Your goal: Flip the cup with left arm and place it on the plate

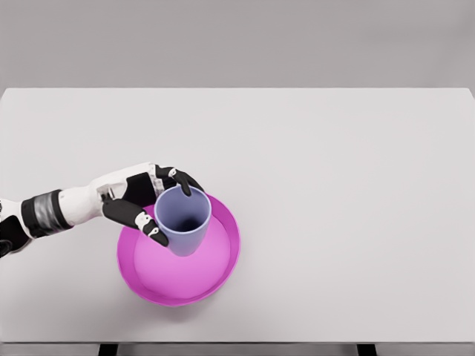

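Note:
A lavender-blue cup [182, 220] stands mouth-up over the magenta plate [215, 278] near the table's front left. My left hand [159, 206] comes in from the left edge, its black fingers [141, 219] curled around the cup's left side and rim. Whether the cup's base rests on the plate or hangs just above it cannot be told. The right arm is out of view.
The white table [334, 185] spans the whole view, with its front edge just below the plate. A plain grey wall lies behind the table's far edge.

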Action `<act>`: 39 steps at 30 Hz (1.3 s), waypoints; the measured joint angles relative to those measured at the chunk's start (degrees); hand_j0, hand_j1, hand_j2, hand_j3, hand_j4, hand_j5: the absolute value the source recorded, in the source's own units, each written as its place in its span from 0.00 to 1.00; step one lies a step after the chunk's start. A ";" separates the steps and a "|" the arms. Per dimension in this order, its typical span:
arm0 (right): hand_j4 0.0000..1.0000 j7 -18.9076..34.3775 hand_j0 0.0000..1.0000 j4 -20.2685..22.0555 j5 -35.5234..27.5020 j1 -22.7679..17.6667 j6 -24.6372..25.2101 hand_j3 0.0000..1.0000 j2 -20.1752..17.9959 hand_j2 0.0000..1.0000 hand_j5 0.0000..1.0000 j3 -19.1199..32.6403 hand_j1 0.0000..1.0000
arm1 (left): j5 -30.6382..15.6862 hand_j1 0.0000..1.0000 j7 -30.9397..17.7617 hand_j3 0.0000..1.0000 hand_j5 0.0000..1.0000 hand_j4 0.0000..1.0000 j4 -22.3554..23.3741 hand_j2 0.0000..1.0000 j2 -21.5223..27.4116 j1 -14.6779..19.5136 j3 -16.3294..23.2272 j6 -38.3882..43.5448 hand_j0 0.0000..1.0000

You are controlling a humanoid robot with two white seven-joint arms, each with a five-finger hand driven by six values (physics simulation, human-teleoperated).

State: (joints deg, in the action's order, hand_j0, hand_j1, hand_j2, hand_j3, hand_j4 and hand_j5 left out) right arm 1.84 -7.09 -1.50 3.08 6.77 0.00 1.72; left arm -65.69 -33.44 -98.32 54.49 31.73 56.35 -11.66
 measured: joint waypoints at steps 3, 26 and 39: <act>1.00 0.00 1.00 0.01 0.00 0.00 0.00 1.00 0.00 1.00 1.00 0.00 1.00 | 0.13 0.48 0.07 0.48 0.48 0.48 1.34 0.48 -1.16 -0.18 0.08 0.09 0.48; 1.00 0.00 1.00 0.01 0.00 0.00 0.00 1.00 0.00 1.00 1.00 0.00 1.00 | 3.28 0.49 0.09 0.49 0.49 0.49 9.59 0.49 -5.33 -0.79 0.80 0.09 0.49; 1.00 0.00 1.00 0.01 0.00 0.00 0.00 1.00 0.00 1.00 1.00 0.00 1.00 | 5.23 0.77 0.14 0.77 0.77 0.77 10.87 0.77 -6.19 -1.50 0.51 -0.01 0.77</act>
State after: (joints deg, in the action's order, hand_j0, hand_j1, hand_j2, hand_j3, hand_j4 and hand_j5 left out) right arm 1.84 -7.08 -1.50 3.08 6.77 0.00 1.73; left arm -60.46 -33.30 -87.45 48.30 30.23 56.85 -11.68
